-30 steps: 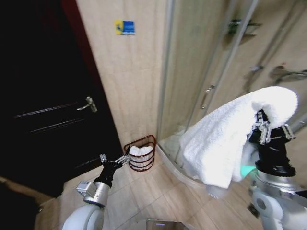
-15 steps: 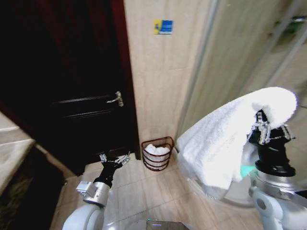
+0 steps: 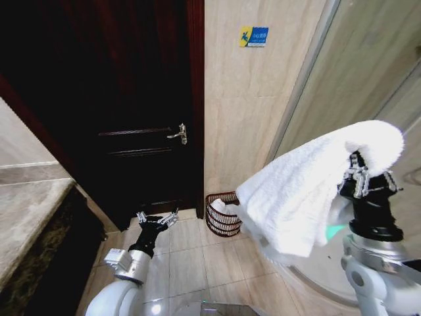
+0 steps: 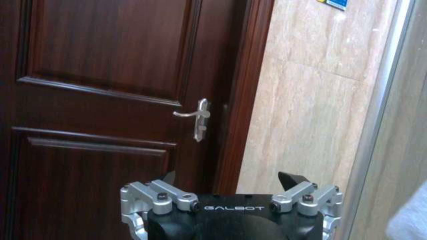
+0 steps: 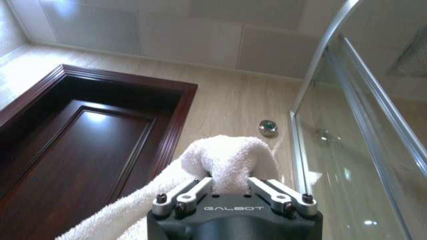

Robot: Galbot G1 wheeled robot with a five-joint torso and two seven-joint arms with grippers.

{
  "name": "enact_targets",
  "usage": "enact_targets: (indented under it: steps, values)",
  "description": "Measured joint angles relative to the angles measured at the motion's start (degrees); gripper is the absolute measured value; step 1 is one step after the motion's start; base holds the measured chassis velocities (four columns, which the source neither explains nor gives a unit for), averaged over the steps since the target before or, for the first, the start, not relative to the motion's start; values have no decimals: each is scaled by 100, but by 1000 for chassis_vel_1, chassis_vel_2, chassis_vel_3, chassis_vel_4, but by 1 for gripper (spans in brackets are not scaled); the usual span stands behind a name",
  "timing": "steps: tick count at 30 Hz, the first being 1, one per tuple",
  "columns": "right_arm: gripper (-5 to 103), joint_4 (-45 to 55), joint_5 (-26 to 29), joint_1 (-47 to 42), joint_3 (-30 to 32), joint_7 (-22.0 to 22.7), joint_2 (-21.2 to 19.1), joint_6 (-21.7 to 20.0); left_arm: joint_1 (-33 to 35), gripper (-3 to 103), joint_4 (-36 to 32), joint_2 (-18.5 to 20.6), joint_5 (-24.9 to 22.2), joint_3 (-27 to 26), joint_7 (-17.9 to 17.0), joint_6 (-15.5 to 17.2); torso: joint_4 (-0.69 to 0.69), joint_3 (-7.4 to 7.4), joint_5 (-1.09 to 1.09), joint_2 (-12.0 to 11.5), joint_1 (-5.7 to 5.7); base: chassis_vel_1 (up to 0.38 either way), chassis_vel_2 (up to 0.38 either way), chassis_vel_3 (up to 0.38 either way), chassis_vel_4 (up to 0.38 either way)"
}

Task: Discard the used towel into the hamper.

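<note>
Risk: we are judging the towel could snag the hamper rim or slide onto the floor, since it is hanging long and loose.
Right gripper: we are clamping its fingers on the towel's bunched top, raised high.
Left gripper: we are holding it low with fingers spread, empty.
Hamper: we are seeing it on the floor by the wall, beside the door, partly behind the towel.

One towel, one hamper (wire), two pincers

Head camera looks down at the floor; both wrist cameras face the same dark door.
</note>
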Motion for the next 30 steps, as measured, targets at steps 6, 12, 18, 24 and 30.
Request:
enact_targets:
  steps: [6, 12, 18, 24, 30]
  values:
    - [8, -18, -16, 1, 0, -1, 4, 10, 0, 100, 0, 0, 0, 0, 0, 0, 0, 3, 0, 5, 2, 0, 0, 0, 0]
    - [8, -37, -33, 17, -25, -2, 2, 13, 0, 100, 0, 0, 0, 0, 0, 0, 0, 5, -1, 9, 5, 0, 0, 0, 0]
    - [8, -44, -90, 36, -74, -2, 7, 13, 0, 100, 0, 0, 0, 0, 0, 0, 0, 6, 0, 12, 6, 0, 0, 0, 0]
    - [8, -67, -104, 44, -78, -4, 5, 13, 0, 100, 0, -1, 0, 0, 0, 0, 0, 7, 1, 13, 6, 0, 0, 0, 0]
    - [8, -76, -94, 51, -90, 17, -8, 14, 0, 100, 0, 0, 0, 0, 0, 0, 0, 9, 0, 14, 8, 107, 104, -98, -102]
